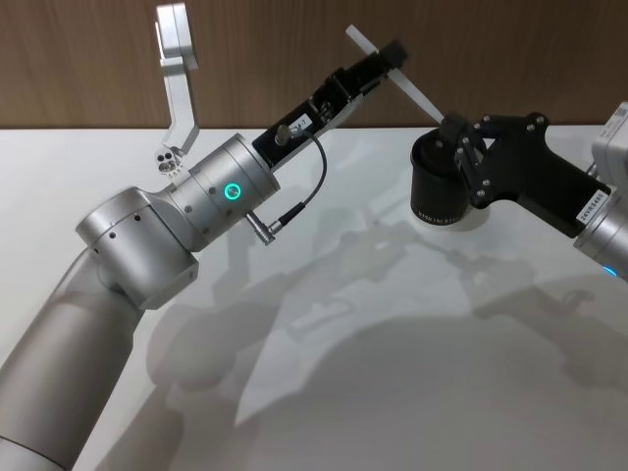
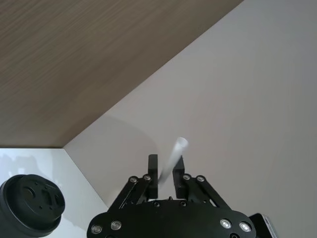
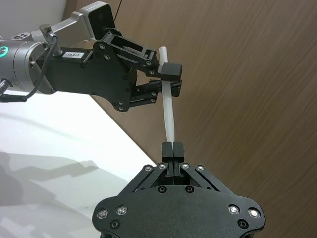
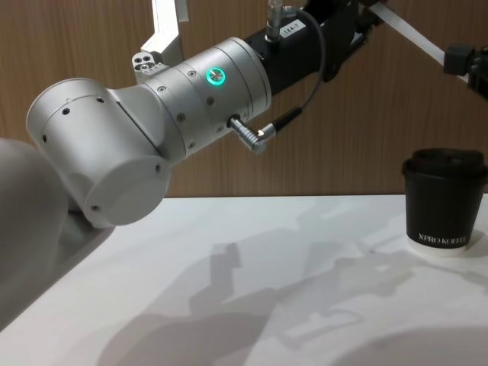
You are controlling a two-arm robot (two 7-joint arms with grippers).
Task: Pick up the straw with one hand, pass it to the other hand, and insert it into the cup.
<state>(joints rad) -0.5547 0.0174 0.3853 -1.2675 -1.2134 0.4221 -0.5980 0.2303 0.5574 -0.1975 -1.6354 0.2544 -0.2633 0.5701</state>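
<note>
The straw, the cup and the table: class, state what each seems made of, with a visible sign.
The straw, held by the right gripper, looks like white plastic: thin, straight, smooth. The cup seems matte black paper with printed lettering, its lid probably moulded plastic. The table looks like white laminate, faintly glossy.

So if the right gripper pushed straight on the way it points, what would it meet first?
Most likely the black two-finger left gripper: its fingers are open around the thin white plastic straw whose other end the right gripper clamps, and the straw runs straight between them. Exact depth is unclear.
</note>
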